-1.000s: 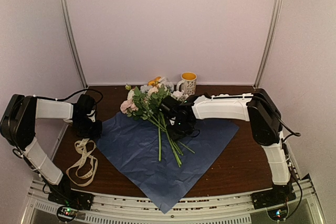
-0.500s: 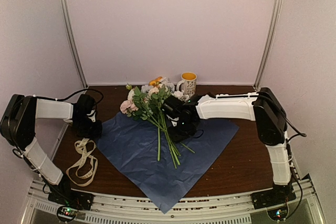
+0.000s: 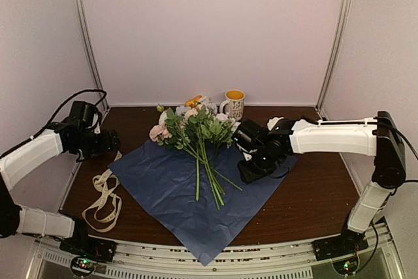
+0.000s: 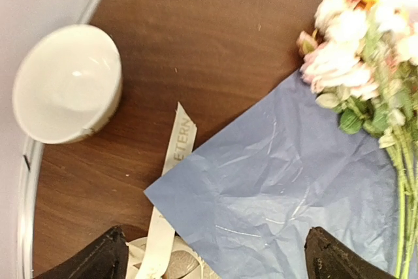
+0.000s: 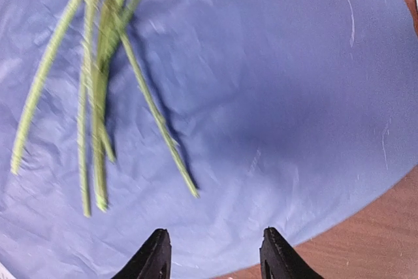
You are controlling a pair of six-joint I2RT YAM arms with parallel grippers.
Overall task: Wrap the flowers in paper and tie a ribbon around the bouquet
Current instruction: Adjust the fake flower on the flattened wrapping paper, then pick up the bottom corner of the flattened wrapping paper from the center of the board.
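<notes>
**On the table: flowers laid down, wrap not started**

Across the table (image 3: 313, 200), the paper (image 3: 163, 187) lies flat as a diamond, with no edge lifted or folded that I can see. The flowers (image 3: 196, 129) lie on it. Their blooms hang over the far corner and the stems (image 3: 209, 181) fan toward the middle of the sheet. I judge the step in hand to be the first fold.

The right gripper (image 5: 215, 253) hovers over the sheet to the right of the stems. Its jaws are partly apart with nothing between them, and they touch neither stems nor paper. The left gripper (image 4: 219, 256) hangs above the paper's left corner (image 4: 157, 194), spread wide and holding nothing.

The ribbon (image 3: 104, 200) lies in a loose loop on bare wood left of the sheet. One end runs past that left corner, and the corner looks to lie over it, though I can't be sure. A white bowl (image 4: 65, 83) sits at the far left and a mug (image 3: 234, 102) behind the blooms. Both are out of the work zone.

For the next move I'd drop the left gripper onto the left corner. The sheet is thin and flat on the wood, so it needs a low, shallow pinch that catches paper only and not the ribbon. I'd then carry the corner over the stems. The right gripper should pin the stems, or take the opposite corner, so the bunch doesn't slide. Tying comes after that.
</notes>
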